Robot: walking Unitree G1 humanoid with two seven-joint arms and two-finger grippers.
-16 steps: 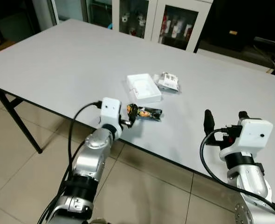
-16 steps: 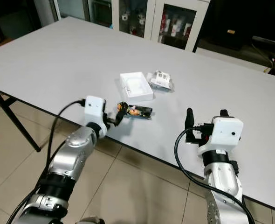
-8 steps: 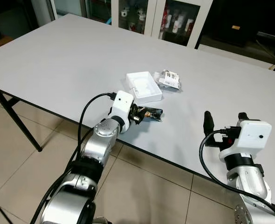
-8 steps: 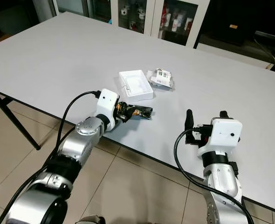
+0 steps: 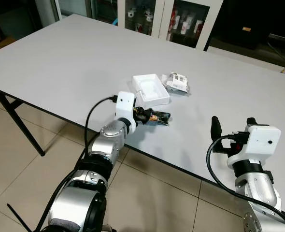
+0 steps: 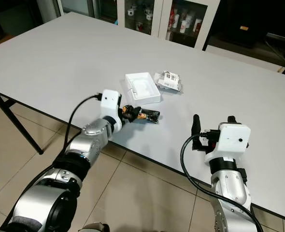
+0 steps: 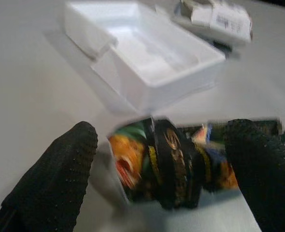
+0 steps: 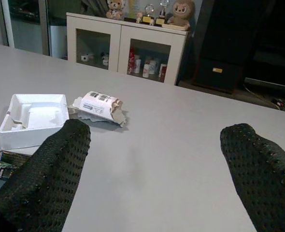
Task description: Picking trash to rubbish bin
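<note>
The left end effector [image 5: 141, 115] is reaching over the near edge of the grey worktop [image 5: 60, 63] to a dark snack wrapper [image 5: 158, 117], printed in orange and green. This wrapper lies flat on the worktop, near the near edge and about in the middle of its length. In the left wrist view the two black fingers [image 7: 55, 176] stand apart, one on each side of the crumpled end of the wrapper, and they are not pressed on it yet. I judge that the end effector is placed so in order to close on this end, because the crumpled end rises a little from the surface and gives something to pinch.

Just behind the wrapper, further from the near edge, lies an open white foam tray [image 5: 150, 89], and beside it a crumpled white packet with a barcode label [image 5: 176, 82]. They are probably also trash and wait for their turn.

The right end effector [image 6: 211, 123] hovers above the near edge of the worktop, well apart from the trash, with its fingers wide apart and holding nothing. It seems to wait while the left arm works.

A rubbish bin I cannot find in these views, so the wrapper will probably need to be carried away from the worktop.
</note>
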